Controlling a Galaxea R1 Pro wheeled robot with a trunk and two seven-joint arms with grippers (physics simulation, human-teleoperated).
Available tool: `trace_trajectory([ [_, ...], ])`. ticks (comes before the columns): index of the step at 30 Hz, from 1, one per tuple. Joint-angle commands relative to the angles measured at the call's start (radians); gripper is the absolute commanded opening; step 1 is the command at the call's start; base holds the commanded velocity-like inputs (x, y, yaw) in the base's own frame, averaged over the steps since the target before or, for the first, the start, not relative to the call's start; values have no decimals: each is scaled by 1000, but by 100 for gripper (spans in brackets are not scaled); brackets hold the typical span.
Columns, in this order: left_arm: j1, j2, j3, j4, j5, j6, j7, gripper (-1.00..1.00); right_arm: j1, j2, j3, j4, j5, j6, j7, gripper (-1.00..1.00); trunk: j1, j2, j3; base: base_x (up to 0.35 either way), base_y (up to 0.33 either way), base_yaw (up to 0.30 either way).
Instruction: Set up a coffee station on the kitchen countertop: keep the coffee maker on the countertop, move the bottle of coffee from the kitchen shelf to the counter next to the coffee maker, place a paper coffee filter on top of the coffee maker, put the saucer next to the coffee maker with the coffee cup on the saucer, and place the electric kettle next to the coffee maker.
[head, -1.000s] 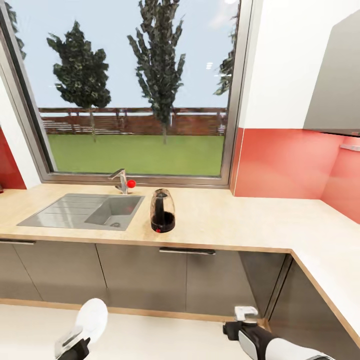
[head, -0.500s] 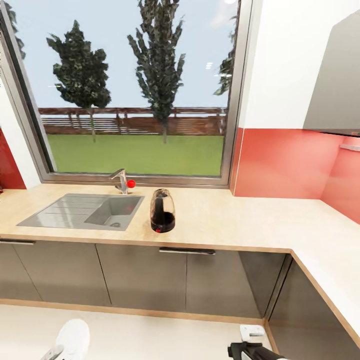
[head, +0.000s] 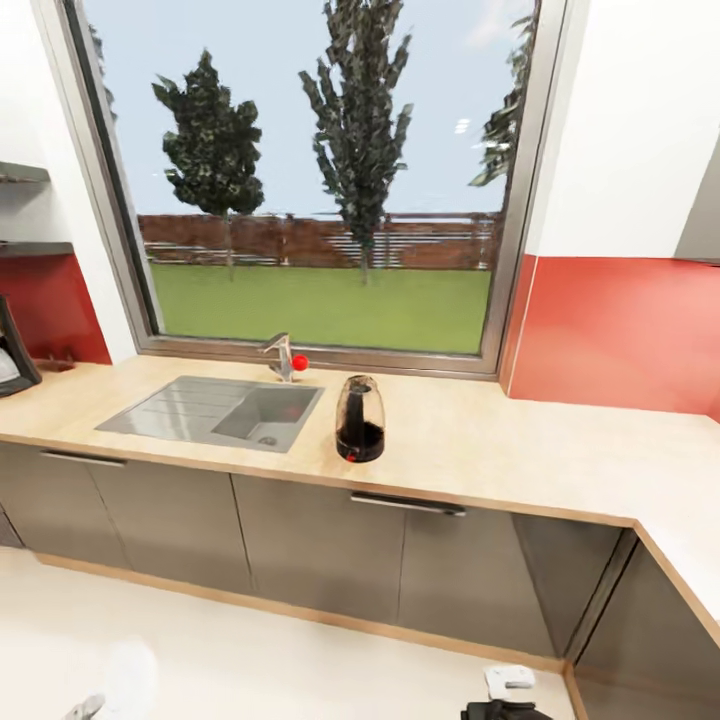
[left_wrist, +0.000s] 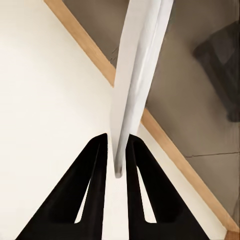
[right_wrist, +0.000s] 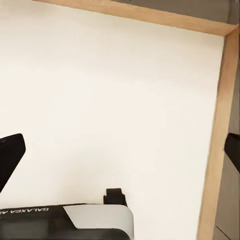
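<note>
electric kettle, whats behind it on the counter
Behind the electric kettle lies bare kitchen countertop, then the window sill. The faucet stands off toward the sink. The strip directly behind the kettle's dark base is hidden.

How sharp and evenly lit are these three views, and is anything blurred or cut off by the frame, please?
Head view: bright, even light, with the electric kettle crisp, while the saucer is a faint smear at the bottom edge and the coffee maker is cut by the frame. Left wrist view: the left gripper is near-black, closed on the saucer's edge. Right wrist view: pale floor, almost washed out.
</note>
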Motion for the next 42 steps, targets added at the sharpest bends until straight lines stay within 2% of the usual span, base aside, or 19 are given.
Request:
trace_trajectory([
  [1, -1, 0, 4, 1, 5, 3, -4, -100, 1, -1, 9, -2, -8, 6, 1, 100, 0, -1, -1, 0, 0, 273],
  [5, -1, -2, 4, 2, 2, -9, -4, -100, 14, -8, 9, -2, -8, 3, 34, 100, 0, -1, -4, 0, 0, 273],
  [11, 0, -5, 2, 4, 1, -13, -4, -100, 30, -13, 9, -3, -11, 1, 47, 100, 0, -1, -9, 0, 0, 269],
  [13, -1, -6, 2, 4, -1, -14, -4, -100, 31, -16, 9, -4, -10, 1, 80, 100, 0, -1, -10, 0, 0, 268],
  [18, 0, -6, 2, 6, -2, -14, -4, -100, 32, -54, 9, -4, -10, 1, 171, 100, 0, -1, -15, 93, 0, 267],
  [22, 0, -4, 3, 26, 1, -14, -4, -100, 32, -73, 9, -4, -9, 1, 202, 100, 0, -1, -18, 231, 44, 264],
  [42, -1, 2, 5, 33, 6, -13, -4, -100, 34, -67, 10, -3, -8, 2, 210, 100, 0, -1, -35, 283, 186, 259],
])
